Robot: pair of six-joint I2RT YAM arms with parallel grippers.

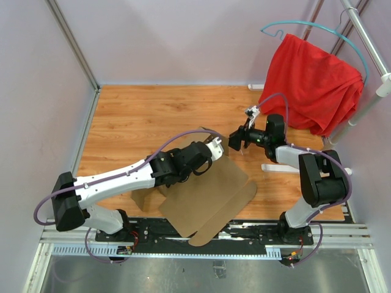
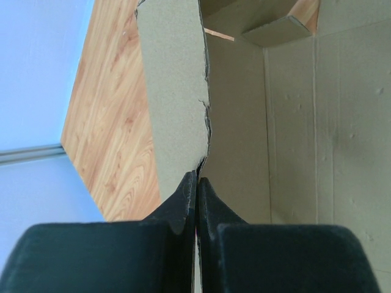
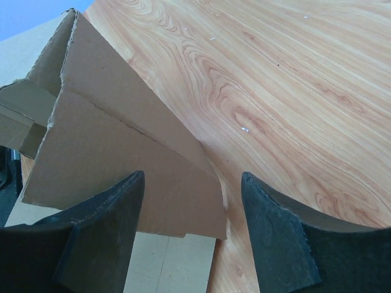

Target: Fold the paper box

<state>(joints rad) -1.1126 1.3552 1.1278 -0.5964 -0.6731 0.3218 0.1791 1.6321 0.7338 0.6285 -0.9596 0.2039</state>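
Paper box flap pinched in left tool | right tool spread, near its corner

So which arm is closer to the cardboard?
Left. The left gripper has its jaws shut on a raised flap of the paper box; the right gripper hangs open just beside its far corner.

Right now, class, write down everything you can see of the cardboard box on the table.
The paper box is plain brown corrugated cardboard, unprinted: a cut sheet with creases and flaps, not yet folded into a box. Much of it stands up off the wooden table, and its rounded near flaps reach past the table's near edge. One far flap stands raised, its ragged edge pinched in the shut left gripper. The open right gripper hangs over another angled flap, with no clear contact.
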